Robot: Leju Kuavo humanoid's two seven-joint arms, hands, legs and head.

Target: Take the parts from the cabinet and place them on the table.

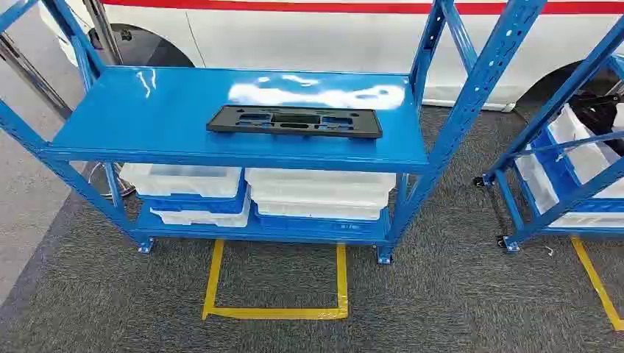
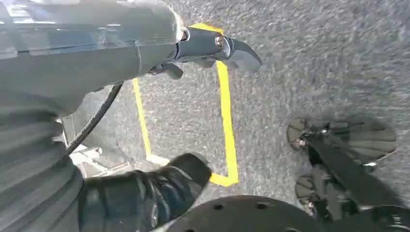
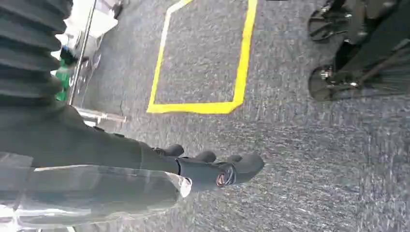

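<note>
A flat black plastic part (image 1: 294, 120) with several cut-outs lies on the top shelf of the blue cabinet (image 1: 147, 125), slightly right of its middle. My left hand (image 2: 159, 121) hangs over the grey carpet with its fingers stretched out and holds nothing. My right hand (image 3: 212, 169) also hangs over the carpet, fingers extended, holding nothing.
White and blue bins (image 1: 316, 195) are stacked on the cabinet's lower shelf. A second blue rack (image 1: 566, 169) with bins stands to the right. A yellow tape square (image 1: 276, 283) marks the carpet in front of the cabinet. A white car body (image 1: 331, 29) is behind.
</note>
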